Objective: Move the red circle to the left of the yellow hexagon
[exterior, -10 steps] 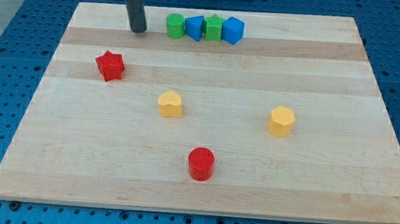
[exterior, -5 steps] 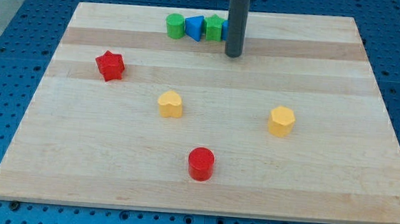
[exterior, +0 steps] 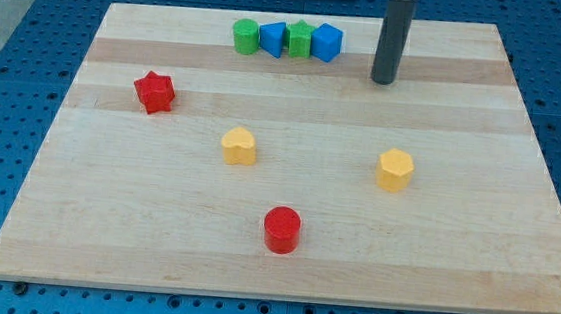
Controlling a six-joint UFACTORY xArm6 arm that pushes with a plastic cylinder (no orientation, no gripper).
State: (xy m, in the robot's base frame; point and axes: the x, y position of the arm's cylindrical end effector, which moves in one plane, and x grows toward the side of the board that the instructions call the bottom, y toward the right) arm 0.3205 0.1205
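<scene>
Camera view: two red, two yellow, two green, two blue blocks; my tip (exterior: 383,81) touches none.

The dark rod stood upright, coming down from the view's top edge right of centre. My tip (exterior: 382,81) rested on the surface in the upper part of the view, touching nothing else.

Pale smooth wooden board (exterior: 105,213), matt plastic-looking red circle (exterior: 282,228), yellow hexagon (exterior: 395,171), dark matt rod
</scene>
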